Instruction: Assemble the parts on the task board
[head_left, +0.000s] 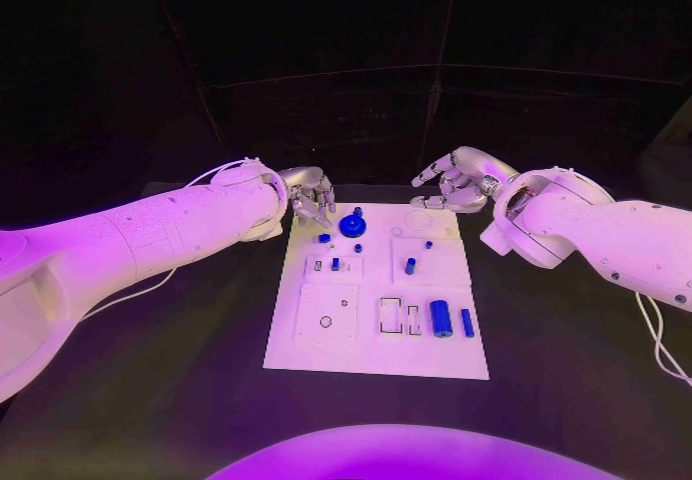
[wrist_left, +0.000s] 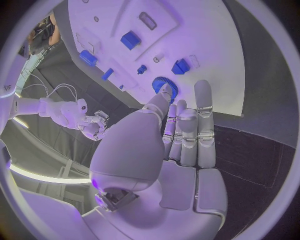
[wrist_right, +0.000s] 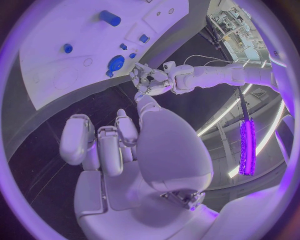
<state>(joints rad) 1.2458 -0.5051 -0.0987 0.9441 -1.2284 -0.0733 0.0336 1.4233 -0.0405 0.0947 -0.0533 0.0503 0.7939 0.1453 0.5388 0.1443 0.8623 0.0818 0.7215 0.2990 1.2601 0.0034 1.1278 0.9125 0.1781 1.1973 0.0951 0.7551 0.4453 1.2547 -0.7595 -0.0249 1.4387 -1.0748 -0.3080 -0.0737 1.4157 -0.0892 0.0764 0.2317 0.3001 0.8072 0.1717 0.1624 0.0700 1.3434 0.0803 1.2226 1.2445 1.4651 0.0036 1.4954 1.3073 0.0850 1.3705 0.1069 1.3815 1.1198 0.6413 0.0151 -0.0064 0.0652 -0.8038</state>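
The white task board (head_left: 329, 345) lies in the middle of the black table. A blue gear (head_left: 352, 227) sits near its far edge, with small blue parts (head_left: 410, 265) around it. A blue cylinder (head_left: 440, 318) and a thin blue pin (head_left: 467, 322) lie at the board's near right. My left hand (head_left: 307, 192) hovers at the far left corner, fingers partly bent and empty, their tips just short of the gear (wrist_left: 165, 85). My right hand (head_left: 453, 181) hangs over the far right corner with loosely bent fingers (wrist_right: 106, 147), holding nothing.
Black table surface (head_left: 173, 380) surrounds the board on all sides. Cables (head_left: 661, 345) trail from my right arm over the table's right side. The board carries several empty slots, such as a rectangular one (head_left: 389, 314) and a square recess (head_left: 327, 320).
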